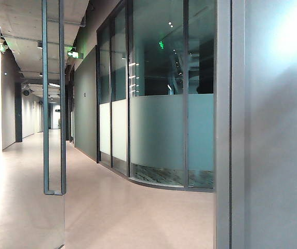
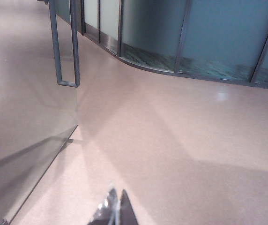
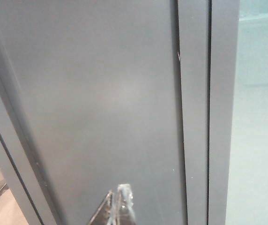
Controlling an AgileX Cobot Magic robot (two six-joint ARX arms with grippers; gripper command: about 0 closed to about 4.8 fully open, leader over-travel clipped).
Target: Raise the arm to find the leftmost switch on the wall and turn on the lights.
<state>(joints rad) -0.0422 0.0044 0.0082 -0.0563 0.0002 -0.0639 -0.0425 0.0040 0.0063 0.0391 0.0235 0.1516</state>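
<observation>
Right now my exterior camera looks down a corridor with a beige floor [image 1: 138, 212], a curved frosted glass partition [image 1: 159, 135] ahead and a glass door with a long vertical pull handle [image 1: 54, 104] on the left. A plain grey wall panel [image 1: 278, 135] fills the right side of that view, edged by a metal frame [image 1: 222, 124]. I cannot find the light switch in any of my three views.

On the left wrist camera, the left gripper [image 2: 115, 211] shows only its fingertips, pressed together with no gap between them and nothing held, pointing out over the bare floor [image 2: 181, 140]. The lower end of the pull handle [image 2: 66, 56] and the edge of the glass door [image 2: 40, 159] lie beyond it, with the base of the frosted glass partition [image 2: 209, 42] farther off.

On the right wrist camera, the right gripper [image 3: 117, 208] is likewise closed, tips together and empty, aimed at the grey wall panel [image 3: 96, 103] close in front, beside the metal frame [image 3: 195, 112]. I cannot tell whether the tips touch the panel.
</observation>
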